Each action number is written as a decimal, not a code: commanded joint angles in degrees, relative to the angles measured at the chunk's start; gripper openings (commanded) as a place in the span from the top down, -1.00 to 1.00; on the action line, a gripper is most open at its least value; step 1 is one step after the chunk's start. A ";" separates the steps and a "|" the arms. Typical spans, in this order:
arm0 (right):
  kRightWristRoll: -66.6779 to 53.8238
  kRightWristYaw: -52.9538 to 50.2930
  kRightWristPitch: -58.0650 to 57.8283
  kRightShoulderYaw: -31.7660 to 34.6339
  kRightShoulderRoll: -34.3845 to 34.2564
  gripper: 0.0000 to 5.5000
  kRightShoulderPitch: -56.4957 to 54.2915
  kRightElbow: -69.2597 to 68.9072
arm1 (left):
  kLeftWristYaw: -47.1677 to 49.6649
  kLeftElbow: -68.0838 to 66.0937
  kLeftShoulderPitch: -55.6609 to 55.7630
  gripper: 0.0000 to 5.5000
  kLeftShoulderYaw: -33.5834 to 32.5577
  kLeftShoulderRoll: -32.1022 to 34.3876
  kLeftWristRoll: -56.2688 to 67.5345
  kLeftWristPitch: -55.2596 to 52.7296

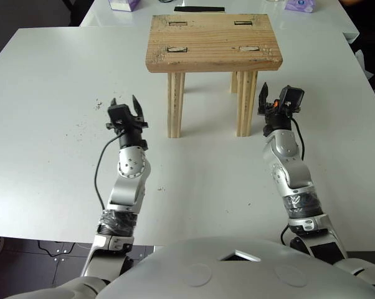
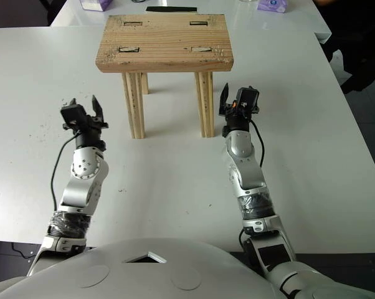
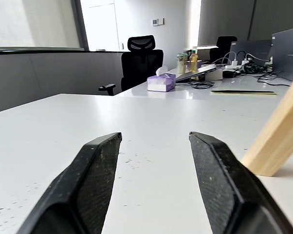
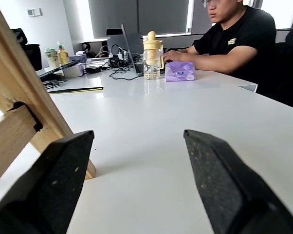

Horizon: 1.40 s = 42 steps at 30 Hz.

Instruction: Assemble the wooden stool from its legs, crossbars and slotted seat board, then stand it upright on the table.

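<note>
Left gripper [image 1: 124, 102] and right gripper [image 1: 273, 93], both spread empty, flank the upright stool [image 1: 212, 40].

The white rectangular desk [image 1: 44, 81] carries a light wooden stool [image 1: 212, 43], standing upright near its far edge. Small dark crumbs [image 1: 83, 126] lie toward the left edge.

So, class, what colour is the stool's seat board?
Seat board: pale, light-brown bare wood; left eye view shows it best.

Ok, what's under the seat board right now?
Wooden legs stand under the seat board on the white table; one crossbar joins a leg. The board covers the rear legs' tops and any other crossbars.
</note>
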<state>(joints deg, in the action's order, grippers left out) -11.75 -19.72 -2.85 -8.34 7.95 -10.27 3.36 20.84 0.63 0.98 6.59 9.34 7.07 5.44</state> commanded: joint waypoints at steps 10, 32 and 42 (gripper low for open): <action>6.44 7.02 -1.34 4.24 -2.57 -0.24 -6.06 6.14 | -5.52 -2.17 3.75 0.05 -5.82 -6.59 0.22 -6.32; 10.66 9.47 5.76 9.16 -5.68 -0.24 -16.15 20.18 | -10.53 -15.62 16.70 0.05 -9.27 -7.23 -4.39 -1.75; 12.12 10.03 7.56 9.72 -5.74 -0.24 -18.20 24.04 | -8.03 -20.35 18.05 0.05 -11.33 -7.96 -6.24 2.91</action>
<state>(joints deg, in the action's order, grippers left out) 0.14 -9.77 4.13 0.62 2.52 -26.66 26.29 12.04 -18.28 17.55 -4.33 1.64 1.76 7.88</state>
